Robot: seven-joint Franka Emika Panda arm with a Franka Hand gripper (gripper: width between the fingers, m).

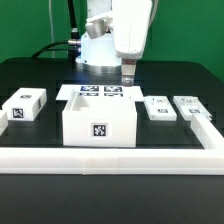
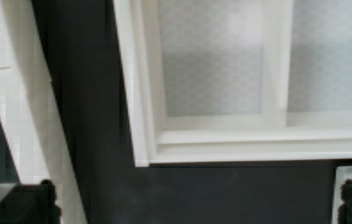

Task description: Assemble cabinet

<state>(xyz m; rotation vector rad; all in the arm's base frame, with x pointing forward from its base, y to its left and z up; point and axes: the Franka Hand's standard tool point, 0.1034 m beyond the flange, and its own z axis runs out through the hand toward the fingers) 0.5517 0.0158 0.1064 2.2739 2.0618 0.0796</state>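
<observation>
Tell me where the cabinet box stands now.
In the exterior view, the cabinet stands mid-table, between the marker board behind it and the white border rail in front.

Above its gripper [image 1: 127, 72], the white robot arm [image 1: 128, 25] runs out of the picture. Under the gripper, the large white plastic cabinet box [image 2: 137, 90] is cropped, with only two compartments partly showing. The dark fingers [image 2: 31, 203] are clipped at the frame's edge. Just beside the gripper, the thin flat white marker board [image 1: 97, 91] sits partly hidden behind the box, its tags too small to read.
</observation>
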